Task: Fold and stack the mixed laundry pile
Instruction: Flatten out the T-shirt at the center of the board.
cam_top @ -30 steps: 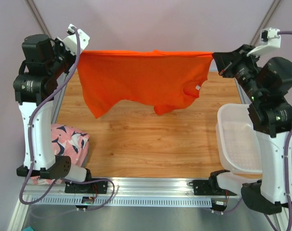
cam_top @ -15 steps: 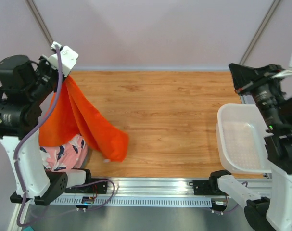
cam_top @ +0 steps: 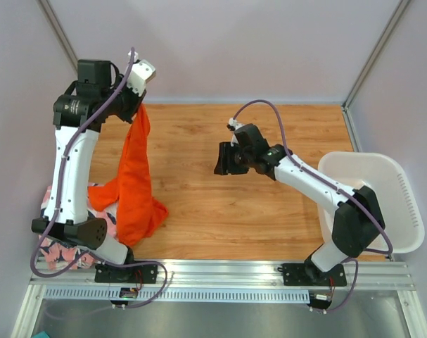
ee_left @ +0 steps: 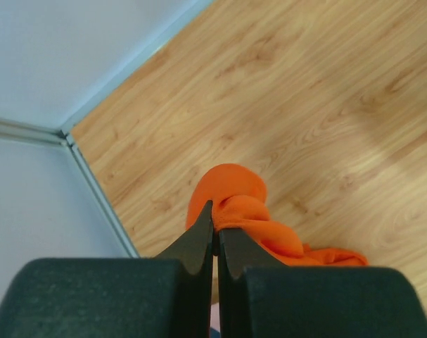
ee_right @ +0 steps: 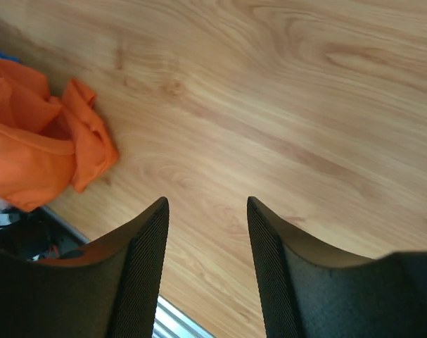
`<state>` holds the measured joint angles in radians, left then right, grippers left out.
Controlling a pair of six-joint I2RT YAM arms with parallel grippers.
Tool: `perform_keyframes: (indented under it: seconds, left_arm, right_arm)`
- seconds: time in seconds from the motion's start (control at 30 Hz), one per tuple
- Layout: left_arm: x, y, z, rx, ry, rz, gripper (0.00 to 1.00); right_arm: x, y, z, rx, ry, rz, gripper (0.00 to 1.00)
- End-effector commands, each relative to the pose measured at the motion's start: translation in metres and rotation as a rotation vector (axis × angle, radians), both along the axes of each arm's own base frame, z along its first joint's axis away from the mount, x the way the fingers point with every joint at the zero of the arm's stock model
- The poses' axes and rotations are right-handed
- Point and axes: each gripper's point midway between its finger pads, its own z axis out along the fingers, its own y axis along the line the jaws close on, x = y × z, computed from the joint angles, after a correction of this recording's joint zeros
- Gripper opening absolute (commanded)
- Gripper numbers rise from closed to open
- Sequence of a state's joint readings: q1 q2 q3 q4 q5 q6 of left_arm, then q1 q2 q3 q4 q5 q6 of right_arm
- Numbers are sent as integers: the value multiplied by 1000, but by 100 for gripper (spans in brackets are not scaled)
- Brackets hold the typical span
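The orange garment, stretched in the air between both arms a second ago, now hangs from one arm only. The right arm has let go and swung in over the middle of the bench, and the left arm has carried its end slightly inward and down.

From above, the left fingers hold the garment high. It drops as a narrow twisted rope, and its lower end is heaped on the wood at the near left, just beside the pink patterned garment. The right fingers hover well apart from the cloth, and the white basket sits at the far right.

The left wrist view shows its fingers pressed together, pinching a bunched fold of orange cloth, with the rest trailing down to the wood below.

The right wrist view shows its fingers spread and empty over bare wood. The crumpled orange end lies off to the left.

The step in hand looks like laying this garment out flat for folding, and it is not yet done, since the cloth is roped, not spread. The next move probably calls for the right fingers to find a free corner or hem in the heap and draw it sideways. Grabbing several layers at once is the risk.
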<state>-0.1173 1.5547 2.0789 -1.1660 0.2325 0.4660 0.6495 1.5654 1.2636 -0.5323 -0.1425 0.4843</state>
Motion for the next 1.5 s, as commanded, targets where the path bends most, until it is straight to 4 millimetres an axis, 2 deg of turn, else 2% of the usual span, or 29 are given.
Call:
perform_keyframes:
  seconds: [0.0,0.07,0.13,0.17,0.2,0.23,0.27,0.3,0.33,0.37,0.4,0.5,0.57,0.67,0.73,0.77,0.9,0.93,1.0,1.03,1.1,1.17,1.2,1.23,1.3,1.33,1.4,1.43,1.47]
  left_arm:
    - [-24,-43,54,-90,-145,-104,0]
    - [-32,-68,60,-101,-164,-168,0]
    - [-28,-72,73,-112,-190,-142,0]
    - [-25,-71,76,-111,-196,-128,0]
    - [-22,-68,76,-103,-204,-111,0]
    - [-16,-66,79,-94,-226,-92,0]
    - [-7,-59,71,-58,-223,-53,0]
    - [-3,-57,67,-43,-219,-39,0]
    - [1,-55,65,-34,-225,-27,0]
    - [5,-55,53,-21,-201,-22,0]
    - [7,-55,52,-22,-204,-19,0]
    - [7,-56,40,-18,-182,-21,0]
    - [8,-54,35,-4,-176,-14,0]
    - [9,-51,30,15,-166,-5,0]
    - [9,-50,24,26,-157,-5,0]
    - [9,-49,24,29,-156,-4,0]
    - [10,-49,20,36,-160,-7,0]
    - [11,-48,19,42,-157,-2,0]
    - [9,-47,18,44,-152,0,0]
    - [8,-46,24,48,-166,1,0]
    - [2,-42,27,64,-166,2,0]
    - [-6,-32,40,95,-197,13,0]
    - [-13,-27,39,119,-185,18,0]
    - [-21,-17,52,142,-215,42,0]
    - [-37,-3,58,200,-221,53,0]
    - [-50,10,70,223,-252,85,0]
    - [-68,24,77,266,-260,104,0]
    - [-83,33,87,270,-288,127,0]
    - [-95,38,87,278,-276,130,0]
  right_arm:
    - [21,31,44,173,-115,20,51]
    - [18,37,38,198,-98,35,53]
    - [3,46,19,197,-63,55,56]
    - [5,48,22,208,-74,59,58]
    - [-8,59,15,197,-80,113,59]
    - [-13,69,19,207,-117,153,62]
    - [-18,77,19,196,-155,191,69]
    - [-31,95,21,191,-225,275,70]
    - [-33,103,22,185,-266,298,73]
    - [-36,111,24,196,-291,330,74]
    - [-38,128,26,215,-318,362,74]
    - [-30,150,26,230,-366,371,75]
    - [-17,158,1,185,-363,356,75]
    - [2,151,-44,32,-291,285,71]
    - [5,134,-70,-75,-252,236,69]
    - [0,124,-85,-105,-230,232,69]
    - [-12,118,-103,-104,-193,255,66]
    - [-13,118,-107,-112,-182,253,49]
    - [-8,113,-110,-144,-168,213,26]
    - [-7,111,-105,-145,-174,202,12]
    - [-3,101,-86,-145,-209,169,0]
    - [0,88,-68,-151,-238,144,0]
    - [-3,74,-40,-153,-280,136,0]
    - [-7,66,-25,-158,-305,141,0]
    - [-23,48,5,-177,-337,192,0]
    - [-32,38,45,-148,-415,226,0]
    - [-57,18,66,-162,-407,296,0]
    - [-69,5,106,-116,-476,306,0]
    - [-82,-10,109,-141,-448,330,0]
